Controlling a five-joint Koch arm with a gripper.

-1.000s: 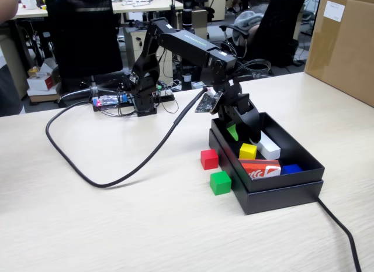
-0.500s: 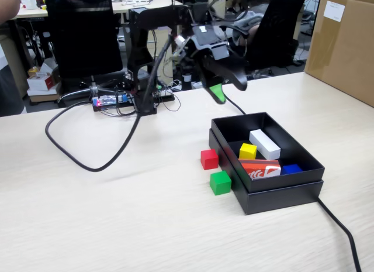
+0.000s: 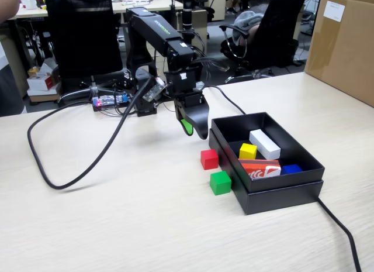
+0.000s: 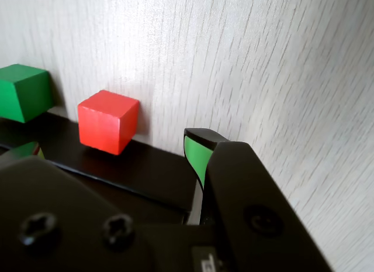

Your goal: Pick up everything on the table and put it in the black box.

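- Cable [image 3: 70, 167], thick and black, looped over the pale wood table [image 3: 117, 225] far left of the black box [image 3: 274, 193], running up toward the arm's base
- Circuit board [image 3: 109, 100] with lit spots, behind and left of the box, beside the arm's base
- Gripper [image 3: 193, 127] hanging above the table just left of the box's back corner, empty; jaw gap not readable in the fixed view, and in the wrist view only one green-faced finger [image 4: 196, 155] clear, so width cannot be told
- Red cube [image 3: 209, 159] on the table, right beside the box's left wall; seen in the wrist view [image 4: 108, 121] up against the dark wall
- Green cube [image 3: 220, 182] on the table, also close to the box's left wall, nearer the front corner
- Inside the box: yellow cube [image 3: 248, 151], white block [image 3: 265, 144], orange-and-white carton [image 3: 260, 168], blue block [image 3: 291, 169] at the right side
- Cardboard carton [image 3: 342, 44] on the table, behind and right of the box
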